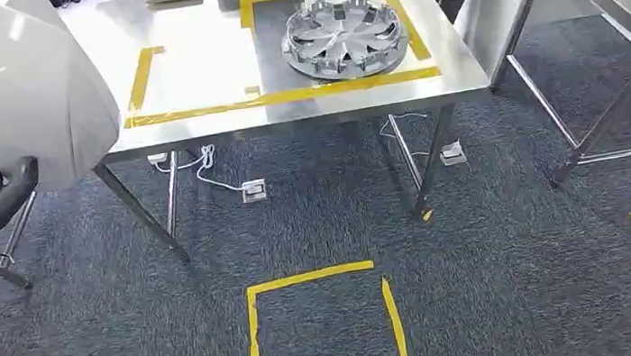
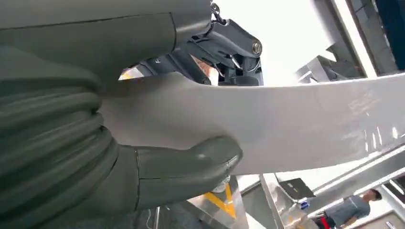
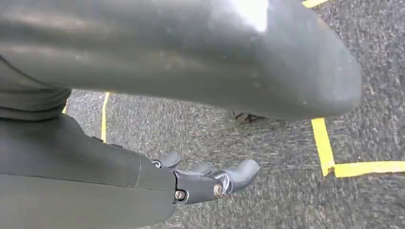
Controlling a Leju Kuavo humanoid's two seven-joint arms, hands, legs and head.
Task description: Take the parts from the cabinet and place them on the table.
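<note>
Silver hubcap; yellow tape; pale grey panel.

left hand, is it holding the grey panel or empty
Holding it. The left hand grips the grey panel, its thumb pressed across the panel's face, and the head view shows the panel raised beside the table.

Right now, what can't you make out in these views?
- Grey panel gripped by the left hand: cut off by the frame edge in head and left wrist views, full shape unknown.
- Right hand: largely hidden behind its thumb in the right wrist view.
- Person: too small.
</note>
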